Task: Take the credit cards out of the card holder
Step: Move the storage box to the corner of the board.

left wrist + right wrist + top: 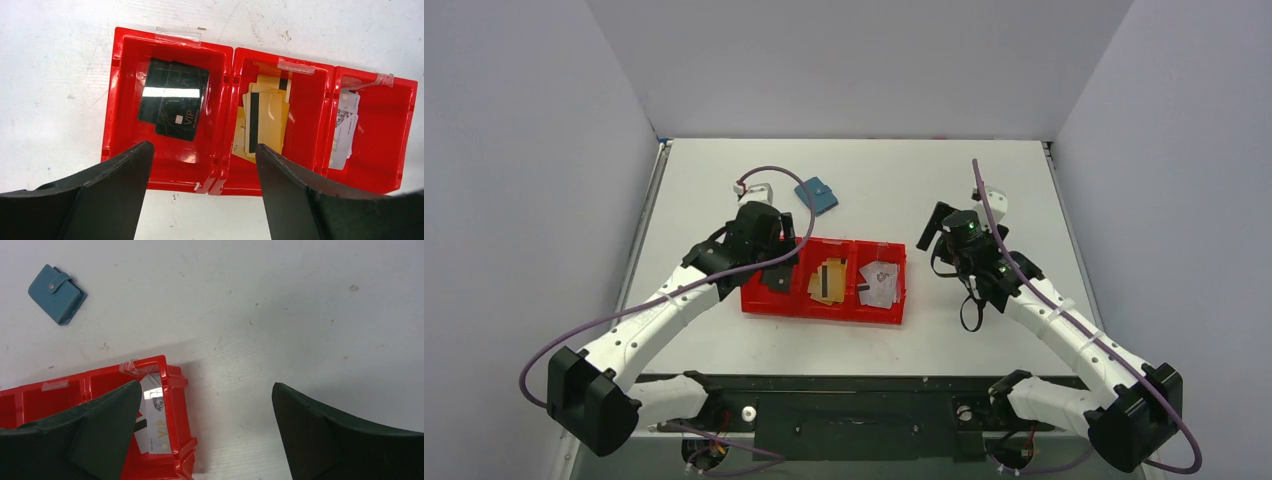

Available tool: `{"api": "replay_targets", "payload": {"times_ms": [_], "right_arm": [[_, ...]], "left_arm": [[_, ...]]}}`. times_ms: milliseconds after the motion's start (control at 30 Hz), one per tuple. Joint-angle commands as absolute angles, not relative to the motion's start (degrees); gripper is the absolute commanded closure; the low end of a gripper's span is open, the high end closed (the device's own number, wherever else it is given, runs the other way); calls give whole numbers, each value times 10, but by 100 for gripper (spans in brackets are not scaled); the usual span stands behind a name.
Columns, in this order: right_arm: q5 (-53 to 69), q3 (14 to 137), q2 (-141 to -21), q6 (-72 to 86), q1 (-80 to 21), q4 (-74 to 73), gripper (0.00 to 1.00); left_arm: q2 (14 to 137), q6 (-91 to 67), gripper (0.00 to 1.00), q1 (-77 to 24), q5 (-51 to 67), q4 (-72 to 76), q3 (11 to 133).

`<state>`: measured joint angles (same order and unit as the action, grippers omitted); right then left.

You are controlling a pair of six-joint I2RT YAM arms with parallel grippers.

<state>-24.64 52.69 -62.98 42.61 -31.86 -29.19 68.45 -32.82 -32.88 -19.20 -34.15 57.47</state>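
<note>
Nearby, card holder (pixel 817 194) beyond tray (pixel 854 241) rim.

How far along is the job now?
Seemingly done: dark grey cards, gold cards and white cards lie in the red three-compartment plastic tray. In hand: nothing; left gripper and right gripper are open, empty. Left: the blue card holder lies shut, contents unseen.

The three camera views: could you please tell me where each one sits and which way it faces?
Top external: above and behind the bases, looking down on the table, red tray, card holder; left arm and right arm show.
Left wrist: above the tray, looking down into it; left fingers show.
Right wrist: above the table off the tray's right end, looking down; right fingers show.
Shared: both wrist views catch the white cards.
</note>
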Motion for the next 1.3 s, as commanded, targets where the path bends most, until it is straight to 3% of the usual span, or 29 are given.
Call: {"api": "replay_targets", "payload": {"times_ms": [0,733,1267], "right_arm": [[-235,529,-629,426,-318,-293,0],[-126,500,-759,430,-323,-246,0],[-67,563,-906,441,-402,-204,0]], "left_arm": [[689,-318,27,-331,-185,-349,607],[653,-312,27,-327,-156,-358,602],[635,-317,27,-320,-159,-379,600]]}}
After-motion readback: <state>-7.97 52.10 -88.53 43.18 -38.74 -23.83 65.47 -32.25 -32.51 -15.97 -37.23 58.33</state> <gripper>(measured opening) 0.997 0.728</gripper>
